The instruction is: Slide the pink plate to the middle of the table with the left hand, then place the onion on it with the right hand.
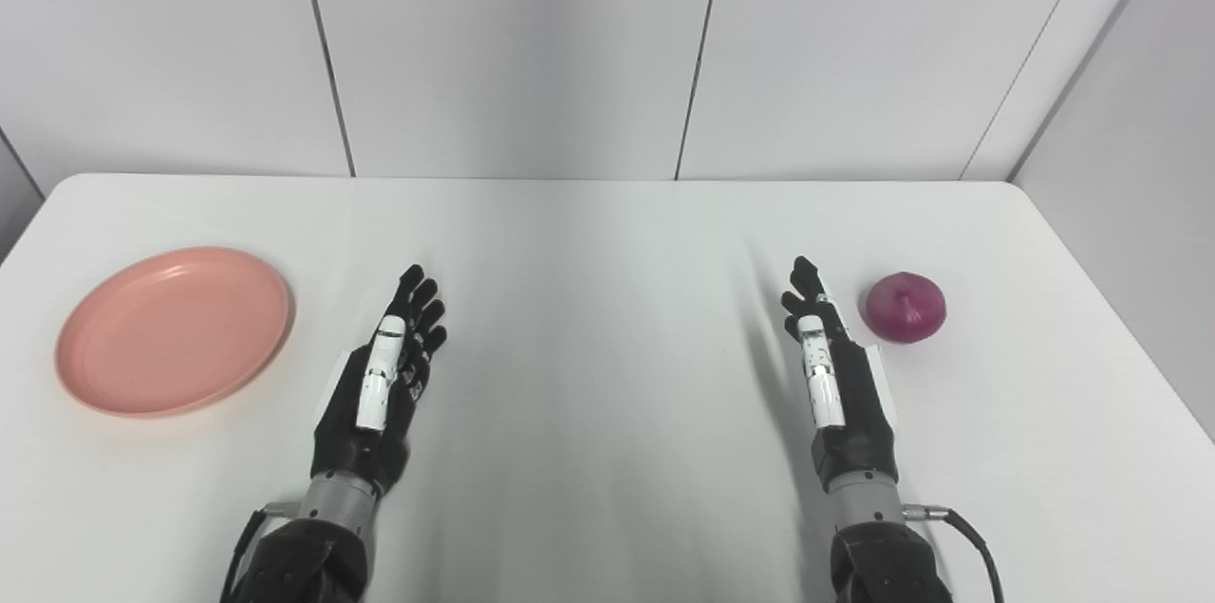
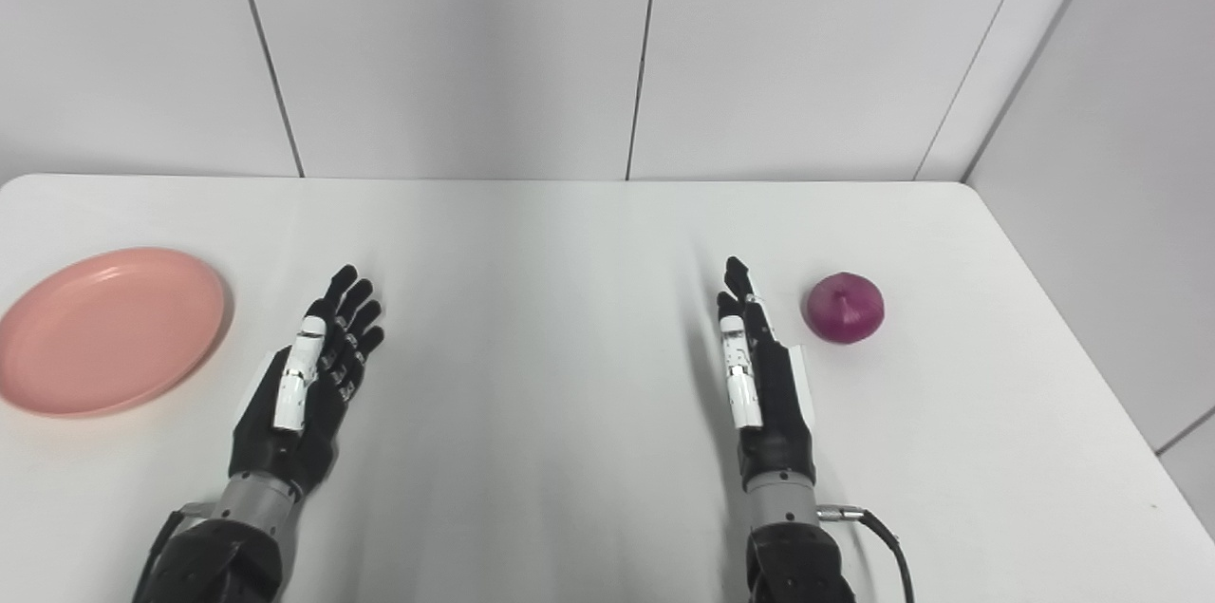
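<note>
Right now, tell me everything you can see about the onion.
The onion is a single whole red one, round and a little flattened, with smooth purple-red skin and a small pale tip facing the camera. It looks uncut and unpeeled. It sits on the bare white table towards the right side, touching nothing else. The right hand lies open just to its left, close but apart from it. The pink plate is far off on the table's left side.

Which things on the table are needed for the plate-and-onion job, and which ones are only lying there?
Needed: pink plate, far left; onion, right side; left hand and right hand, both open and holding nothing.

Only lying there: nothing else; only the bare white table.
</note>
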